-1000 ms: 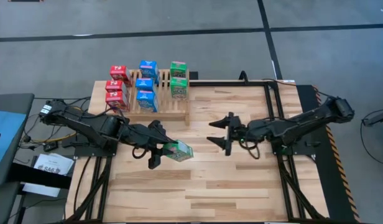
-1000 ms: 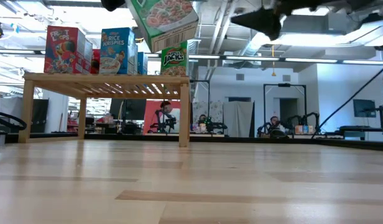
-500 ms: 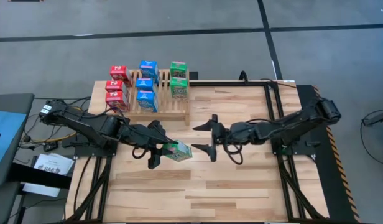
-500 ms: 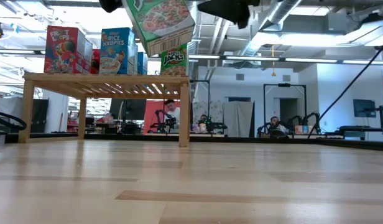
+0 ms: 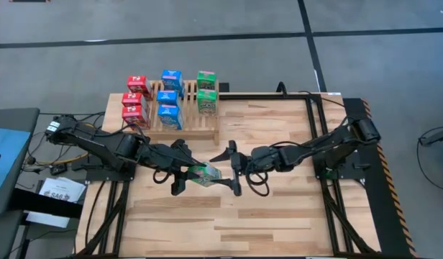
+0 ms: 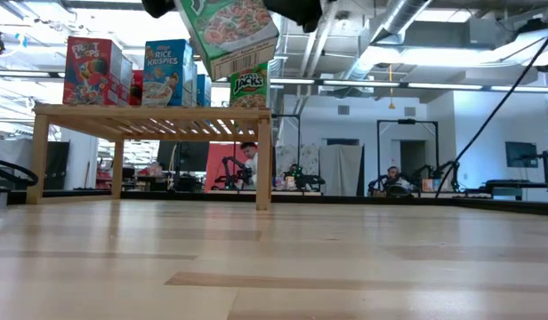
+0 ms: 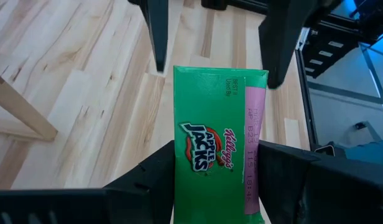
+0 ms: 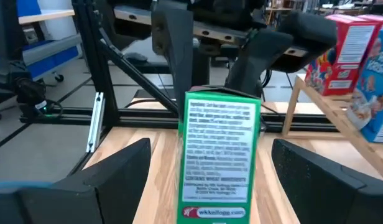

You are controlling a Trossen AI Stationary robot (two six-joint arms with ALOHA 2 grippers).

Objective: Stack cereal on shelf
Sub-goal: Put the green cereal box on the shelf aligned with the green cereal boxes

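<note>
Our left gripper [image 5: 183,174] clamps its two dark fingers [image 7: 148,180] on the flat sides of a small green rectangular cardboard cereal box [image 5: 205,173] with a glossy printed front, holding it tilted in the air above the pale plank tabletop [image 5: 279,216]. Our right gripper [image 5: 229,168] faces it with its dark tapered fingers [image 8: 117,174] spread wide on either side of the box's far end, not touching the cardboard. Beyond, at the table's far left corner, stands the light natural-wood slatted shelf [image 5: 207,129]; on it we see the other small cardboard boxes in three rows, red [image 5: 137,85], blue [image 5: 171,79] and green [image 5: 206,79].
</note>
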